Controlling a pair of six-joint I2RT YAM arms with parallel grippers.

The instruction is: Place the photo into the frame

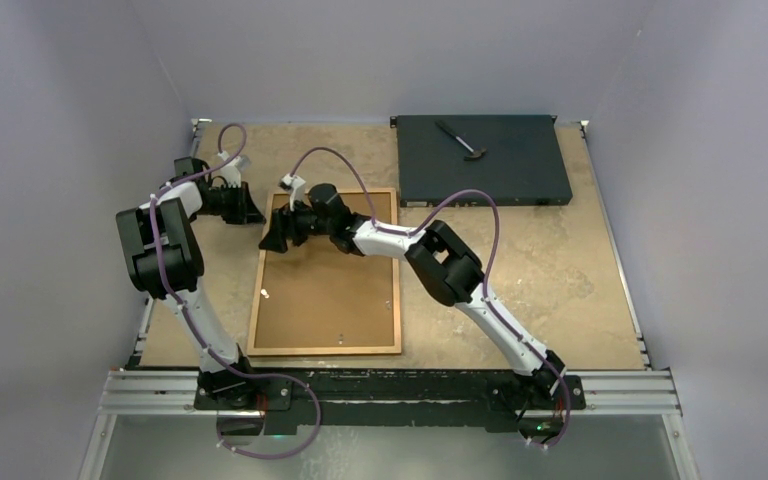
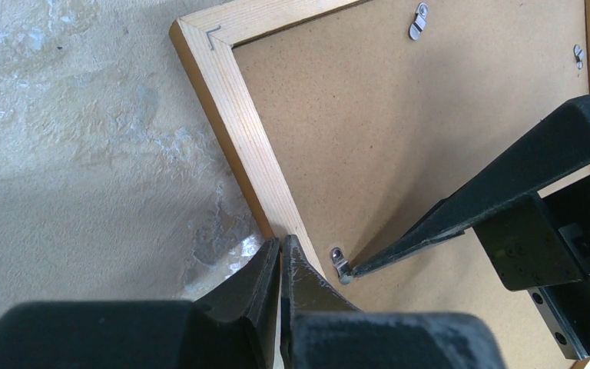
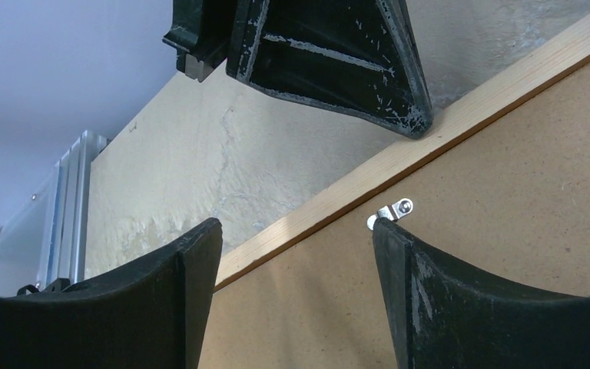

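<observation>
Top external: frame (image 1: 324, 350) lies back-up, long axis near-to-far. Left gripper (image 2: 280, 244) clenched empty on its edge; right gripper (image 3: 293, 227) spread wide at a clip (image 3: 392, 211).

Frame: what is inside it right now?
A brown backing board fills the frame, with small metal clips at its edges. Anything under the board, photo included, is covered.

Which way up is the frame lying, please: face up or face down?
Face down: the frame lies flat on the table, with its hardboard backing and metal clips upward.
</observation>
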